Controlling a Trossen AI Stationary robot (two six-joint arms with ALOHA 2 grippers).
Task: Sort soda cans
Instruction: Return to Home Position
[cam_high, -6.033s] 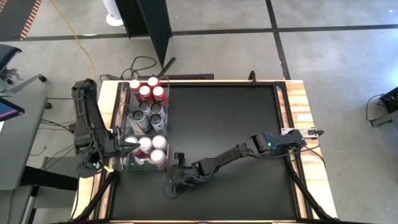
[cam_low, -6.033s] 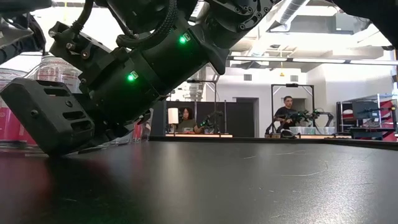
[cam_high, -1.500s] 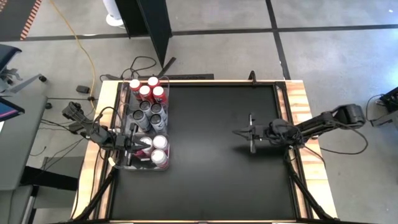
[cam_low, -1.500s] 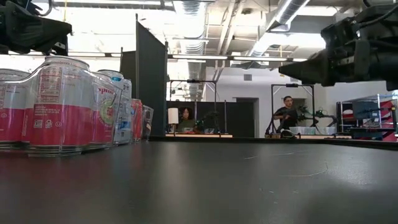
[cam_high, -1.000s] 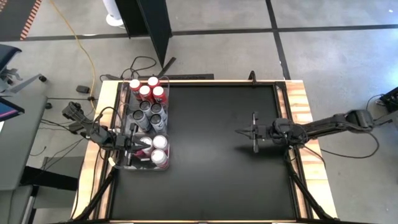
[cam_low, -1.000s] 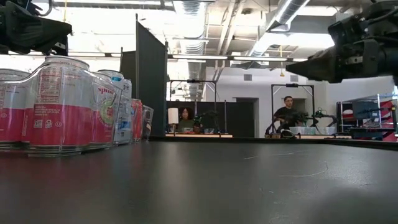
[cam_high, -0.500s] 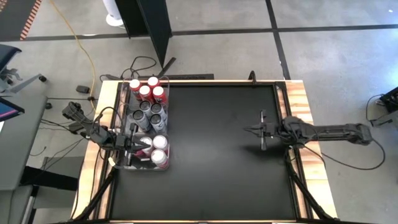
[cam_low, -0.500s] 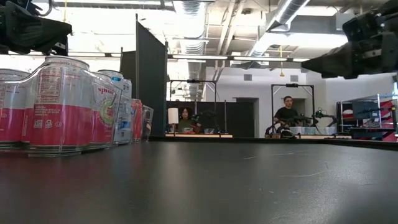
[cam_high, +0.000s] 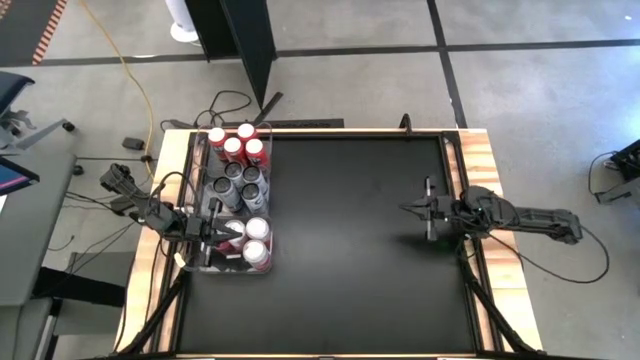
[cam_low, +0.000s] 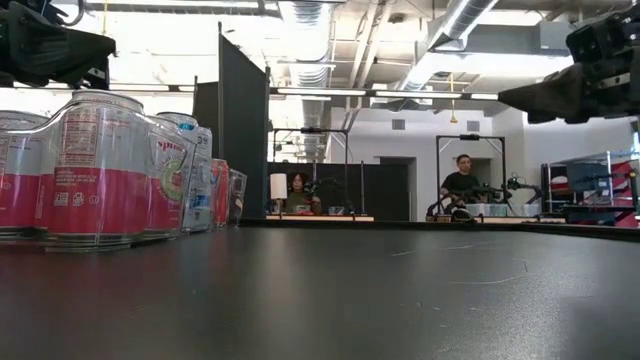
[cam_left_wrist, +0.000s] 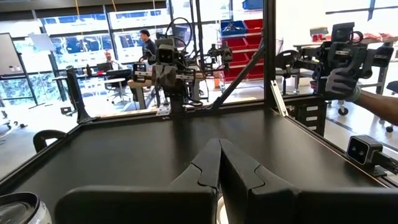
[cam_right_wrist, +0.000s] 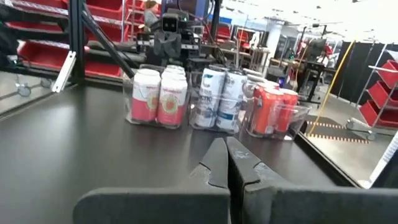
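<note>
Homing looks to be all that is left: the cans (cam_right_wrist: 160, 94) stand grouped by colour in three clear tubs (cam_low: 237, 195), red ones, pale blue-marked ones and white-and-pink ones, each group in its own tub. The right claw (cam_right_wrist: 225, 146) has its fingers pressed together and holds nothing. It hangs above the counter (cam_high: 350, 250), with the row of tubs straight ahead of it and well apart, across the open dark surface. With nothing near it, a level, straight pull back toward its base should do, fingers kept together and the tip kept off the counter. The left claw (cam_left_wrist: 219, 149) needs more care. Its fingers are likewise pressed together and empty, and the high view shows it over the tub of white-and-pink cans, with silver tops just beneath and beside it; one can top shows at the edge of its wrist view. Whether it touches a can or the rim cannot be told. The safe move would be to lift straight up first, well clear of the can tops and the tub wall. Only then should it fold back away from the tubs, slowly, so that no tub is dragged and no can tipped.
</note>
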